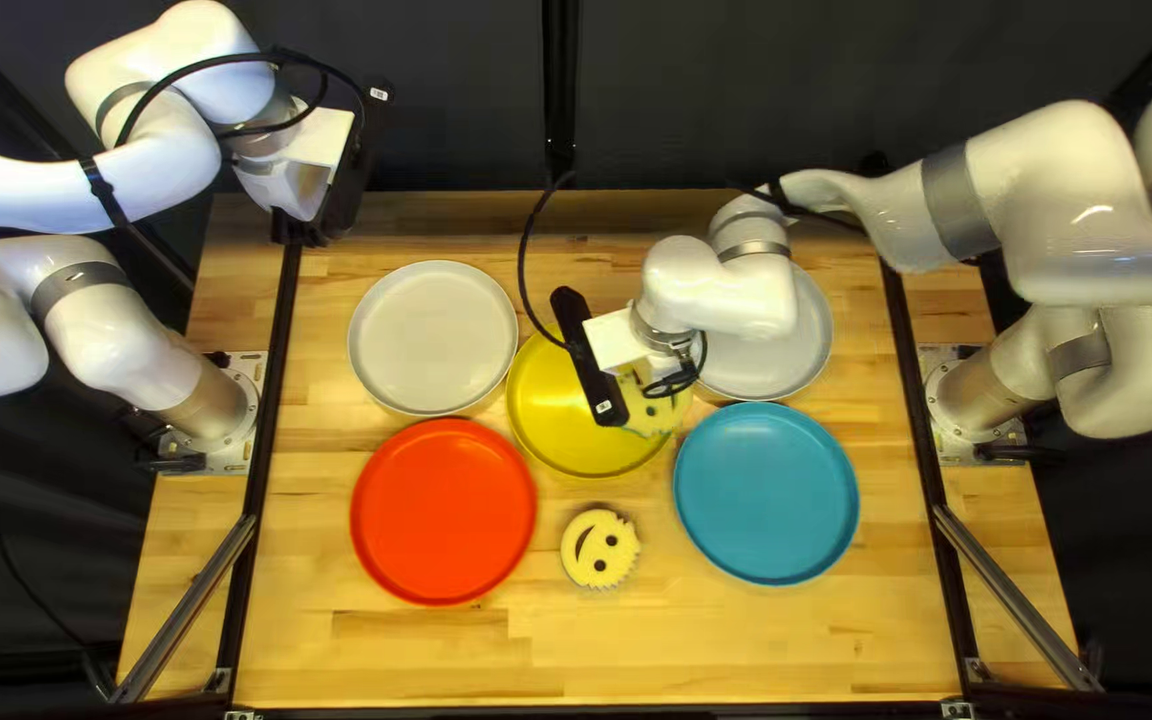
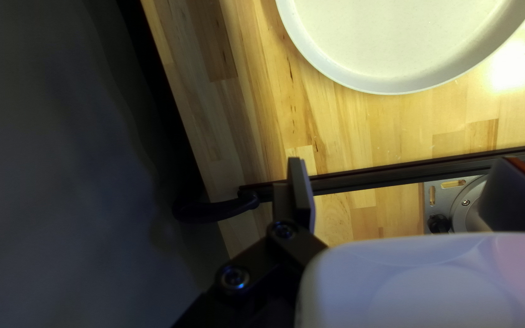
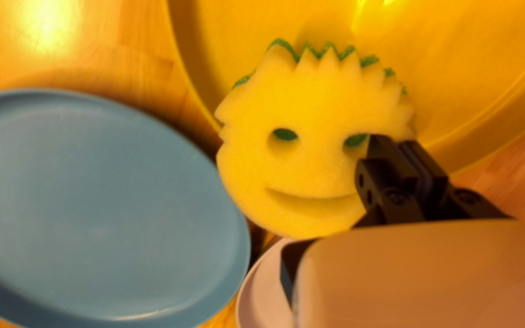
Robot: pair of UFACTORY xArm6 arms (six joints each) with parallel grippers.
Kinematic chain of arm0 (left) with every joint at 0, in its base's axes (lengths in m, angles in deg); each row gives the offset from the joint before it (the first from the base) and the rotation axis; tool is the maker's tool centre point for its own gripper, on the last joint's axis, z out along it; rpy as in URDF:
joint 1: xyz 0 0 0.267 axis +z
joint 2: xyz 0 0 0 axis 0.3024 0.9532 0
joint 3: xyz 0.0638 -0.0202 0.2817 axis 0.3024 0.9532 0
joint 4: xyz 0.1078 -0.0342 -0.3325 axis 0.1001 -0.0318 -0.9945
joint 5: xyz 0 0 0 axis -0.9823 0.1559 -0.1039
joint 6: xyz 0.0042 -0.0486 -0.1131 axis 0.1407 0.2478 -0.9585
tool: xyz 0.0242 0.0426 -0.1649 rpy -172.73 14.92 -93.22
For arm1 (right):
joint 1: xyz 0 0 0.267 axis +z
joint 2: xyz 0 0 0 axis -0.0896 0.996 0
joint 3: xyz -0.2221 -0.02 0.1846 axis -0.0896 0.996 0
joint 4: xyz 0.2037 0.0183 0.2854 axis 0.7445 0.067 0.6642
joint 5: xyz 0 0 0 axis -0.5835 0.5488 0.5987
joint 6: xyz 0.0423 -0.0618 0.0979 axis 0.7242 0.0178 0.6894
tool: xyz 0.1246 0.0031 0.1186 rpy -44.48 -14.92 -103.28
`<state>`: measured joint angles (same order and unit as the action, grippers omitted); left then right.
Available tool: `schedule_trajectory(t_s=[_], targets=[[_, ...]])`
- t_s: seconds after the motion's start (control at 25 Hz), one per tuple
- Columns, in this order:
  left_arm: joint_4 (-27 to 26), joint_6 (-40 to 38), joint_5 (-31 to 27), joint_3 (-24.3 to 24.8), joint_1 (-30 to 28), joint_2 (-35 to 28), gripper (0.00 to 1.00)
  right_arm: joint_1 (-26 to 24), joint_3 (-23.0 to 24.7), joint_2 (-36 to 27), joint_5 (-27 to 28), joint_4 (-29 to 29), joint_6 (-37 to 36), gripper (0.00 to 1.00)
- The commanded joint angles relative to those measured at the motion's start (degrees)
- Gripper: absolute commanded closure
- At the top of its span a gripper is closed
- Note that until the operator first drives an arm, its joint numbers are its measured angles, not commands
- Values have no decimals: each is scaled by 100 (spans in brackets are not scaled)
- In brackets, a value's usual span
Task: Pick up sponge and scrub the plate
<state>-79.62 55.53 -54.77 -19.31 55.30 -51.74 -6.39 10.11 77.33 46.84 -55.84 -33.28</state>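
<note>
Obs.: right gripper (image 3: 396, 144) pinches the yellow smiley-faced foam sponge (image 3: 293, 170) by its edge above the round, glossy yellow plate (image 1: 579, 444) (left gripper (image 2: 403, 163) parted, empty); so shallow a grip might let it twist loose under scrubbing pressure.

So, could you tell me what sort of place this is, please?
Probably a robotics lab rather than a kitchen: my left arm and right arm are mounted at either edge of the wooden table, with a dark curtain behind.

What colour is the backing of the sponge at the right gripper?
The backing is green, clearest in the right wrist view.
</note>
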Motion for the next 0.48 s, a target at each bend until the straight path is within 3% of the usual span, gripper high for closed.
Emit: schedule_trajectory(t_s=[0.04,0.2,0.48], targets=[[0,0,0,0,0,0,0,93,-382,360,5,-52,103,100],[0,0,0,0,0,0,0,177,-516,474,16,-122,180,100],[0,0,0,0,0,0,0,148,-88,251,-63,-96,97,100]])
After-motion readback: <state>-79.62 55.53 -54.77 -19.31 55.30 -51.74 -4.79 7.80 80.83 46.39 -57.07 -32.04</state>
